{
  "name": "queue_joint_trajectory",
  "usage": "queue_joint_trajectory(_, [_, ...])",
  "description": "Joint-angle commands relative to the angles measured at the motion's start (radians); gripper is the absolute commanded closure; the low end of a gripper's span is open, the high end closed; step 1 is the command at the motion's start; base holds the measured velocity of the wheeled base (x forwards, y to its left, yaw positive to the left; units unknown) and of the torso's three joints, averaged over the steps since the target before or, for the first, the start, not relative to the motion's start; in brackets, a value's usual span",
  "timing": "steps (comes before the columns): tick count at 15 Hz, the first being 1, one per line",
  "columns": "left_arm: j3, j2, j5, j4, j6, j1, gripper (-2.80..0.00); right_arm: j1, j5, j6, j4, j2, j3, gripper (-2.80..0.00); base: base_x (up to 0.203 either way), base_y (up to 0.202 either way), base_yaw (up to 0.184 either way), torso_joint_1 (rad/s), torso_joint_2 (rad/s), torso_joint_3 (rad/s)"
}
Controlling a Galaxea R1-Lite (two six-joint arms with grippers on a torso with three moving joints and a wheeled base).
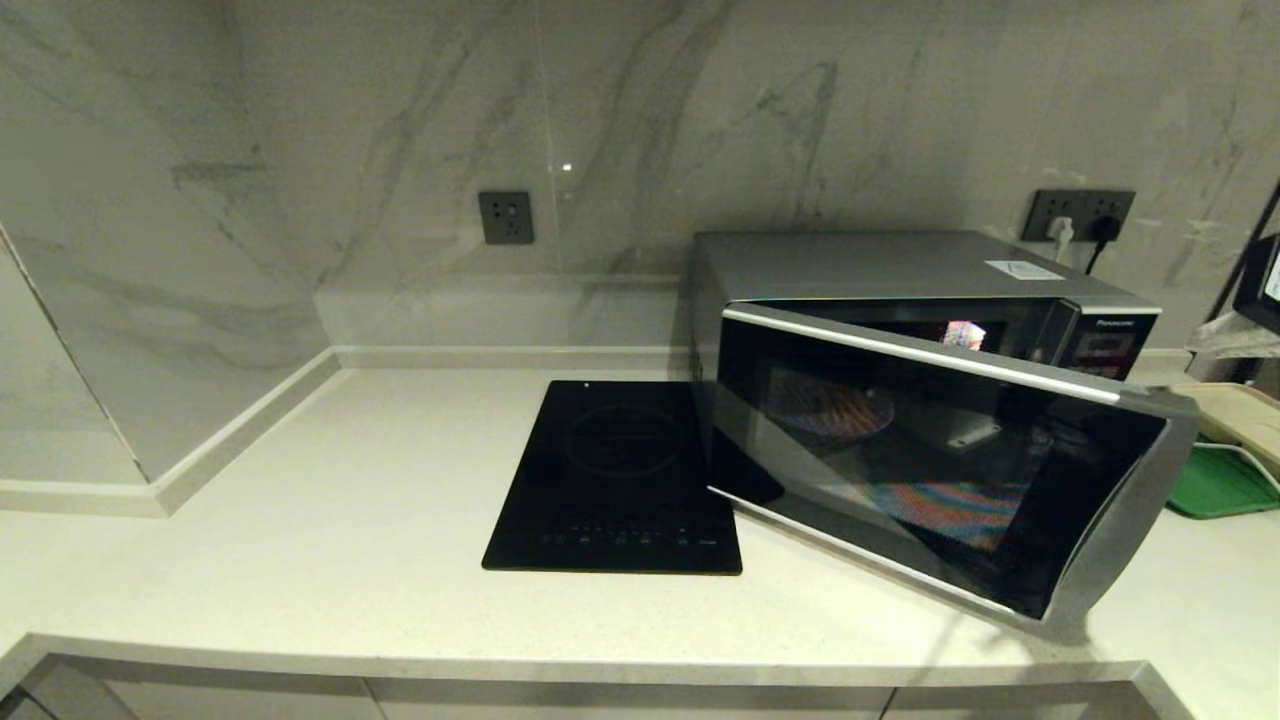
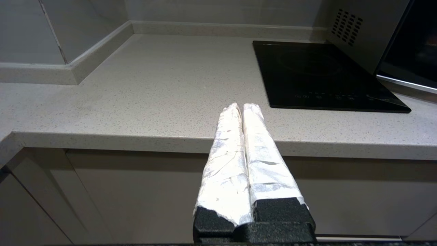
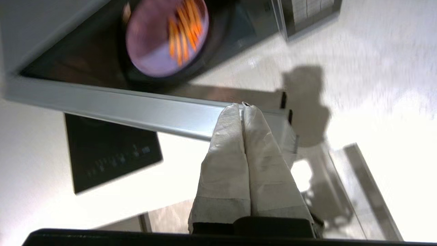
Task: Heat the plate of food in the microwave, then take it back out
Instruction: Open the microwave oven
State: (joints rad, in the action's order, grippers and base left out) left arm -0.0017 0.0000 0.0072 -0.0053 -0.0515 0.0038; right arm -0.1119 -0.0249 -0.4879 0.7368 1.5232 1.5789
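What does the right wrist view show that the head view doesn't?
Only the right wrist view shows the right gripper well, fingers shut, at the edge of the door, and the plate of food clearly, with orange fries. Only the head view shows the wall sockets and the green tray. Both show the microwave with its door ajar, the black cooktop and the counter.
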Motion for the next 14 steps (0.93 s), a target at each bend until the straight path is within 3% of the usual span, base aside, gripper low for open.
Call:
queue_joint_trajectory(1, [-0.001,0.0,0.0,-0.001,-0.001,0.001,0.0,-0.002,-0.001,-0.002,0.0,-0.01,-0.056,0.0,0.0,0.0,0.0,0.0,0.0,0.0])
queue_joint_trajectory(9, [0.0,0.0,0.0,-0.001,-0.001,0.001,0.0,0.001,0.002,0.031,-0.074,0.019,-0.136,0.0,0.0,0.0,0.0,0.0,0.0,0.0])
queue_joint_trajectory(11, [0.0,-0.001,0.0,-0.001,-0.001,0.0,0.0,0.009,-0.001,0.066,-0.076,0.016,-0.183,0.0,0.0,0.0,0.0,0.0,0.0,0.0])
queue_joint_trajectory(14, [0.0,0.0,0.0,-0.001,-0.001,0.001,0.0,0.102,-0.009,0.171,-0.076,-0.035,-0.275,0.0,0.0,0.0,0.0,0.0,0.0,0.0])
